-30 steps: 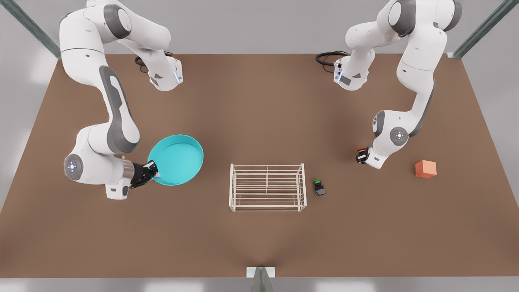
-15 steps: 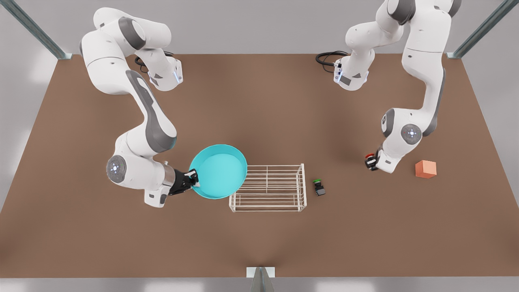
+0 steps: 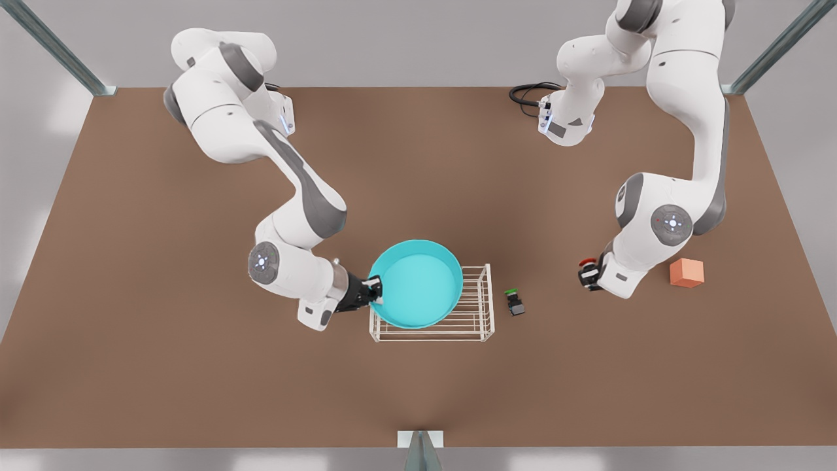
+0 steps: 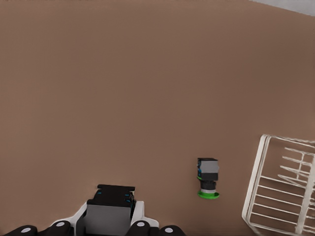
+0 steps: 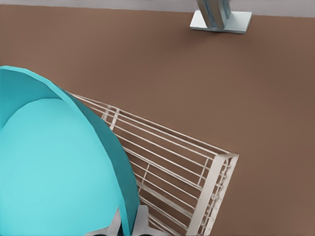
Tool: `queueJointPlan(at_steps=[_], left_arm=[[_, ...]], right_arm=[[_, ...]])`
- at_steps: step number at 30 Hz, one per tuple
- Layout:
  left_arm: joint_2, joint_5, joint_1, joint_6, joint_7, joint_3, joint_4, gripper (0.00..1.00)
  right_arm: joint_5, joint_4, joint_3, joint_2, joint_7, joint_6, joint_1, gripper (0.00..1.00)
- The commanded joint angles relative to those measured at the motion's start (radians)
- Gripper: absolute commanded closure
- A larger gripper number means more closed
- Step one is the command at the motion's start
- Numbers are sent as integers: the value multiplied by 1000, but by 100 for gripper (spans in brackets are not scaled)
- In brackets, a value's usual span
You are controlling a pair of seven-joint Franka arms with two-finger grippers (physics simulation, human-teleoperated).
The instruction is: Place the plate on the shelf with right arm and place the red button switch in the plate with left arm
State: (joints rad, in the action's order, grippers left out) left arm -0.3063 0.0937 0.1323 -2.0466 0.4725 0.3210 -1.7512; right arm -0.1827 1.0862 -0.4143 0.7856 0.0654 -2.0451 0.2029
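I've swung the plate (image 3: 416, 284) across from open table until it hangs over the shelf (image 3: 476, 307). My right gripper (image 3: 373, 291) pinches its near rim, the rack just under and ahead of the fingers. Placing is in hand; next I judge it needs lowering level, then release. The left gripper (image 3: 586, 273) waits well off, clamped on the red button switch (image 3: 588, 262), the green switch (image 3: 514, 302) between it and the shelf.
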Motion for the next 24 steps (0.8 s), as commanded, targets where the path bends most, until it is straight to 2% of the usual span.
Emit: queueJointPlan(at_steps=[1, 2, 3, 7, 10, 11, 14, 16, 17, 18, 20, 21, 24], left_arm=[[-5, -49, -5, 69, 123, 1, 32, 56], [-7, -49, -17, 69, 152, 1, 38, 56], [-22, -51, -37, 71, 179, 0, 71, 56], [-57, -51, -106, 69, 336, 1, 139, 56], [-93, -54, -169, 69, 455, 1, 196, 56], [-105, -52, -187, 69, 489, 1, 214, 56], [-177, -52, -237, 68, 594, 1, 326, 56], [-208, -52, -257, 66, 644, 1, 395, 57], [-208, -52, -263, 56, 675, 1, 403, 57], [-214, -52, -280, 54, 686, 1, 430, 57], [-250, -52, -312, -6, 736, 1, 475, 57], [-278, -51, -333, -69, 759, 1, 475, 57], [-294, -51, -370, -162, 824, 1, 475, 57]], right_arm=[[6, -2, 2, 1, 307, -43, 7, 42], [6, -2, 2, 1, 312, -43, 6, 4], [8, -3, 2, 1, 307, -44, 6, 0], [14, 1, -3, -6, 255, -24, -39, 0], [28, 8, -8, -48, 22, 115, -148, 0], [103, 8, -8, -69, -3, 166, -152, 0], [207, 12, -5, -176, -1, 310, -172, 0], [243, 194, -5, -373, 1, 350, -264, 0], [239, 233, -3, -439, 7, 404, -303, 0], [238, 236, 26, -508, -7, 489, -329, 0], [235, 405, 308, -689, -29, 436, -231, 0], [235, 474, 455, -729, -27, 396, -154, 0], [223, 452, 466, -726, -65, 460, -155, 0]])
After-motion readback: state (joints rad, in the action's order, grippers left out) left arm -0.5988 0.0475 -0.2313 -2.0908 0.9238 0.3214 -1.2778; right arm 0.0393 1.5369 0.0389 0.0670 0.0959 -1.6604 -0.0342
